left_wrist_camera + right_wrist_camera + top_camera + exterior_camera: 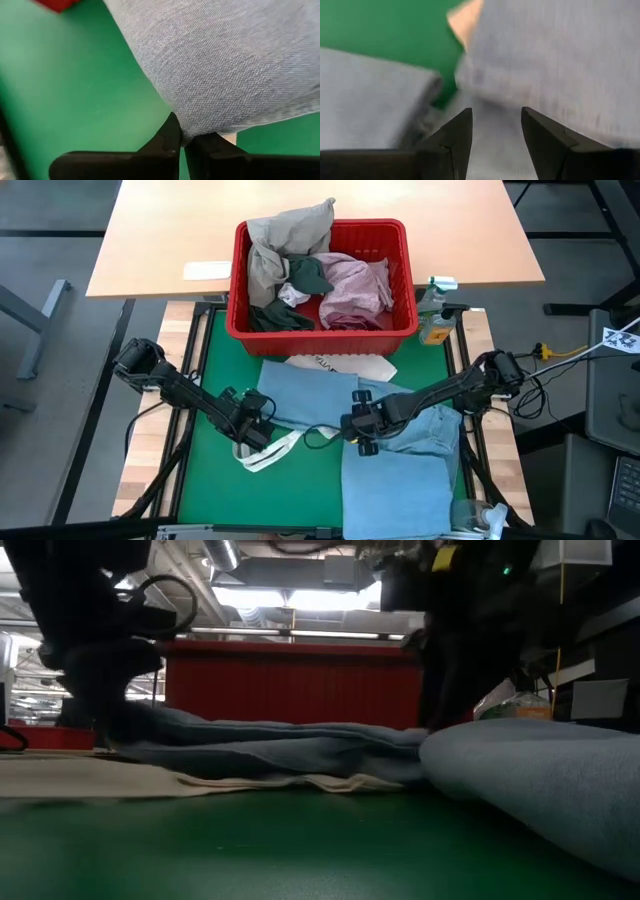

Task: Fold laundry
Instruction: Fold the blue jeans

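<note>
Pinching the light blue garment (400,450) edge with my left end effector (182,142) — right end effector (362,423) open above it. Folding barely started; the rest sits in the red basket (405,280).

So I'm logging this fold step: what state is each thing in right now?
light blue garment: spread on the green mat, partly folded.
left gripper: fingers shut on the light blue garment's edge.
right gripper: fingers open over the garment.
red basket: upright, full of crumpled laundry.
white tote bag: flat, partly under the garment.
</note>
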You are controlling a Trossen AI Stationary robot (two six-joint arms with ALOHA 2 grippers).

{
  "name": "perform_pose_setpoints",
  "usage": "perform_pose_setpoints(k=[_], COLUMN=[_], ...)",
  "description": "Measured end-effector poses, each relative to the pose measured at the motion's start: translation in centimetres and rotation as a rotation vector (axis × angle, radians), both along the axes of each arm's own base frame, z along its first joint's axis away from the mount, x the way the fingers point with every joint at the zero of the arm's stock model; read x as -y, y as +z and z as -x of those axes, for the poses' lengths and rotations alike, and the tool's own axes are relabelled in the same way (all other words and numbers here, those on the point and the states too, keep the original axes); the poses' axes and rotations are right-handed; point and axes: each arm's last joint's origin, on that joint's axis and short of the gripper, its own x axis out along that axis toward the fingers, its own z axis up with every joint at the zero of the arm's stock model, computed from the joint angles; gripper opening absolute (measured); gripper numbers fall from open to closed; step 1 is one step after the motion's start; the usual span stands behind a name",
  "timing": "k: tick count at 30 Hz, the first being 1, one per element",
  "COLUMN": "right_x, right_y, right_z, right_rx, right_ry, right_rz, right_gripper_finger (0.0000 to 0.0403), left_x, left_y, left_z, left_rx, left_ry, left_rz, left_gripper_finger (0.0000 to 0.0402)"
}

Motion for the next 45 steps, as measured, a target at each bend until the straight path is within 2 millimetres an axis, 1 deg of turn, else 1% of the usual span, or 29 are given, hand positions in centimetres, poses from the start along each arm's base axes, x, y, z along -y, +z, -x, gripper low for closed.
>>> perform_pose_setpoints(k=[3,8,11,17,23,30,38,45], right_x=[0.0,0.1,0.3,0.6,0.7,0.7,0.5,0.4], right_y=[-0.3,-0.7,-1.7,-4.4,-5.2,-4.9,-2.8,-2.3], right_z=[0.0,0.7,1.4,3.3,4.2,4.2,3.8,3.6], right_rx=[-0.010,-0.081,-0.123,-0.223,-0.272,-0.288,-0.269,-0.271], right_ry=[-0.040,-0.107,-0.125,-0.149,-0.151,-0.146,-0.137,-0.139], right_rz=[-0.009,-0.029,-0.041,-0.111,-0.158,-0.167,-0.195,-0.185], right_gripper_finger=[0.0170,0.0170,0.0170,0.0170,0.0170,0.0170,0.0170,0.0170], left_x=[-0.2,-0.4,-0.5,-0.7,-0.9,-0.8,-0.8,-0.3], left_y=[0.1,0.2,0.3,0.4,0.6,0.6,0.6,1.2], left_z=[0.7,1.4,1.6,1.9,2.3,2.4,2.4,1.9], left_rx=[-0.087,-0.173,-0.197,-0.232,-0.292,-0.306,-0.304,-0.295], left_ry=[0.009,0.018,0.019,0.020,0.028,0.033,0.047,0.048], left_rz=[0.010,0.006,-0.003,-0.019,-0.029,-0.016,0.007,0.063], left_gripper_finger=[0.0004,0.0006,0.0004,0.0007,0.0006,0.0020,0.0054,0.0077])
